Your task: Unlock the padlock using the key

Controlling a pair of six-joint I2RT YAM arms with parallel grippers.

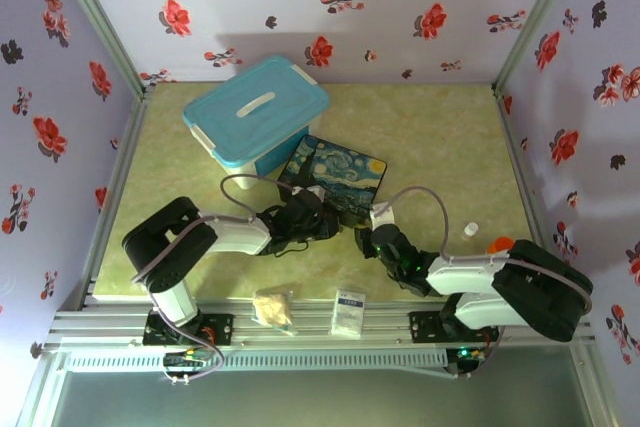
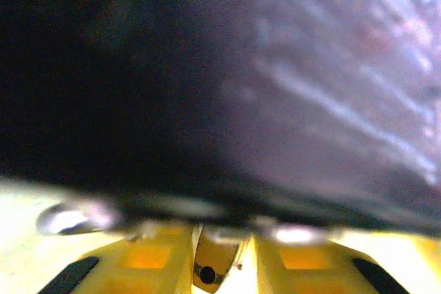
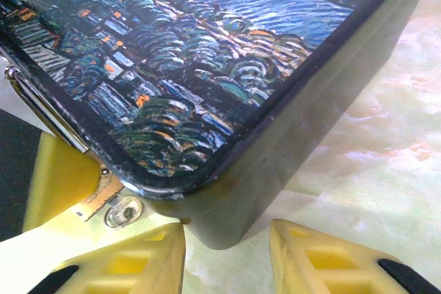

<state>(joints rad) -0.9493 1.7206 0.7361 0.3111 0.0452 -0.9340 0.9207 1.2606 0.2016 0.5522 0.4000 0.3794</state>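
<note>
Bin (image 1: pixel 255 112) at the tabletop's (image 1: pixel 430 137) back left, box (image 1: pixel 333 175) just before it, bottle (image 1: pixel 470 231) off to my right; padlock (image 2: pixel 215 258) sits between the fingers (image 2: pixel 148 256) of my left claw (image 2: pixel 222 239).

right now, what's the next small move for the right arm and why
Probably ease the right gripper back off the painted box. Its jaws stand open and empty astride the box's corner, while the left gripper holds the padlock with its keyhole bare, so the right has nothing to turn it with.
</note>
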